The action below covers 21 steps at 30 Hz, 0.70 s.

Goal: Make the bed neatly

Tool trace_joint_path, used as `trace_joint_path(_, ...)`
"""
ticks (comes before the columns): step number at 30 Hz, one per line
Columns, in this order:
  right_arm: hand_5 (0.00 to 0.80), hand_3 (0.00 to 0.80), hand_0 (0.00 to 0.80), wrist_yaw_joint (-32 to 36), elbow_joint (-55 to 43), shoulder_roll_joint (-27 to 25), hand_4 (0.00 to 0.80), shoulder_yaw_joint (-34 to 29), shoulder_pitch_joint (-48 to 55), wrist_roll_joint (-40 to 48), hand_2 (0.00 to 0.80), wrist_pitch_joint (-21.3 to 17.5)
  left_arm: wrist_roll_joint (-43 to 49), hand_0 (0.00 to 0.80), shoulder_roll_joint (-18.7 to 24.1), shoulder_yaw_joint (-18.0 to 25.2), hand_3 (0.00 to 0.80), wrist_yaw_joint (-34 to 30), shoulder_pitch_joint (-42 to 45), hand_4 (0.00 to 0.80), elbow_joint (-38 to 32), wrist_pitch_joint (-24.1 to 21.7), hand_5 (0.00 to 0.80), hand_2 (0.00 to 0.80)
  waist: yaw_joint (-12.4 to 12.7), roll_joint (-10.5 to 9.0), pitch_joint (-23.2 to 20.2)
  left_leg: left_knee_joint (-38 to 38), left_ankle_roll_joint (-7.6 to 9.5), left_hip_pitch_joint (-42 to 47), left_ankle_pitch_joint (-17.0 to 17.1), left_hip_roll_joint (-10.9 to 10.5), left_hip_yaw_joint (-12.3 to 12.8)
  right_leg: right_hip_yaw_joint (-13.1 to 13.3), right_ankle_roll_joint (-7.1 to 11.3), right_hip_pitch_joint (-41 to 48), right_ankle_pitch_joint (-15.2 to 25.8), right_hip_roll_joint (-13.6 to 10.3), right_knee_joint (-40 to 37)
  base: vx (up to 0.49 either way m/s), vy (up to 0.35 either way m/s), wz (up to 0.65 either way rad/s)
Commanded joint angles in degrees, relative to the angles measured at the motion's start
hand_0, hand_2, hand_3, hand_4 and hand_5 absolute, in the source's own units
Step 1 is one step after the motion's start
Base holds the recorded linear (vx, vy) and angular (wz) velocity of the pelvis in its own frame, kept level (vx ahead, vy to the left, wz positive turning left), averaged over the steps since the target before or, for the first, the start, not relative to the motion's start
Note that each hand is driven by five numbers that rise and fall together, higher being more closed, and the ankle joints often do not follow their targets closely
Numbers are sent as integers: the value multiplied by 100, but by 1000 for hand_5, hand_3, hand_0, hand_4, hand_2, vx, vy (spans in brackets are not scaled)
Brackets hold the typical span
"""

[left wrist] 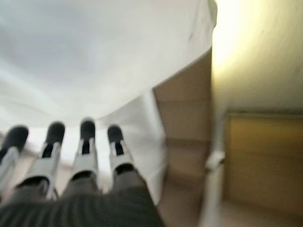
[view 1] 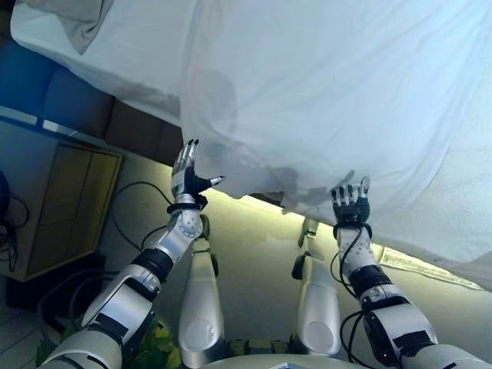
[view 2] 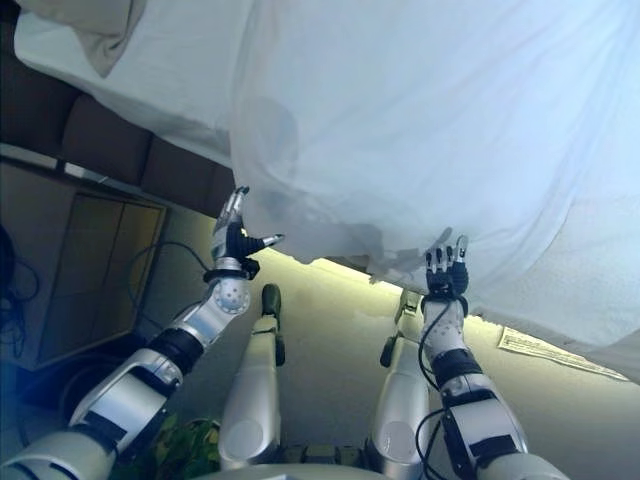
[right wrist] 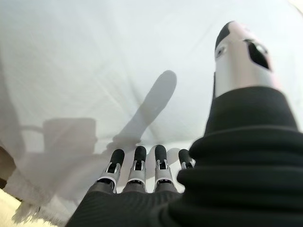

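Observation:
A white sheet (view 1: 323, 92) lies over the bed and hangs over its near edge, with folds and a ragged lower hem. My left hand (view 1: 184, 171) is open, fingers straight and thumb out, just at the left end of the hanging edge and holding nothing. In the left wrist view its fingers (left wrist: 85, 153) point at the sheet (left wrist: 94, 56). My right hand (view 1: 350, 206) is open too, fingers straight up against the sheet's lower hem. In the right wrist view its fingers (right wrist: 137, 172) are close to the sheet (right wrist: 94, 61), not curled round it.
A grey pillow (view 1: 77, 23) lies at the bed's far left corner. The dark brown bed base (view 1: 131, 127) shows under the sheet. A wooden cabinet (view 1: 69, 207) stands on the left, and a printed paper (view 1: 419, 265) lies on the floor at the right.

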Motion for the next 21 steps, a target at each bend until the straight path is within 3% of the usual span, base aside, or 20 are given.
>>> trace_joint_path(1, 0, 0, 0, 1230, -119, -306, 0, -667, 1331, -240, 0, 715, -2841, 0, -102, 748, 0, -2896, 572, 0, -283, -382, 0, 0, -208, -168, -158, -474, 496, 107, 544, -30, 426, 6, 93, 467, -502, 293, 244, -29, 38, -30)
trace_joint_path(4, 0, 0, 0, 1767, 137, -523, 0, -1038, 1562, -504, 0, 1224, -4457, 0, -101, 1047, 0, -4911, 976, 0, -434, 191, 0, 0, -327, -158, -304, -644, 455, 408, 539, 52, 535, 83, 44, 649, -534, 355, 158, 2, 52, -29)
trace_joint_path(10, 0, 0, 0, 1703, -89, -781, 0, -1022, 1730, -662, 0, 1461, -5759, 0, 93, 1518, 0, -7251, 1366, 0, -465, 1374, 0, 0, -417, -40, -557, -664, 414, 758, 463, 114, 692, 217, -49, 962, -640, 359, 81, 63, 84, -25)
trace_joint_path(15, 0, 0, 0, 1734, 20, -854, 0, -1008, 1606, -789, 0, 1591, -6245, 0, -8, 1984, 0, -7931, 1057, 0, -425, 1927, 0, 0, -491, 4, -520, -682, 421, 641, 455, 85, 791, 270, -43, 881, -646, 313, 28, -14, 96, -6)
trace_joint_path(21, 0, 0, 0, 1587, -226, -741, 0, -833, 1441, -845, 0, 1444, -6403, 0, -195, 1977, 0, -8328, 524, 0, -430, 2041, 0, 0, -615, 7, -291, -735, 436, 230, 566, -45, 773, 333, -2, 513, -483, 244, -44, -66, 91, -2)
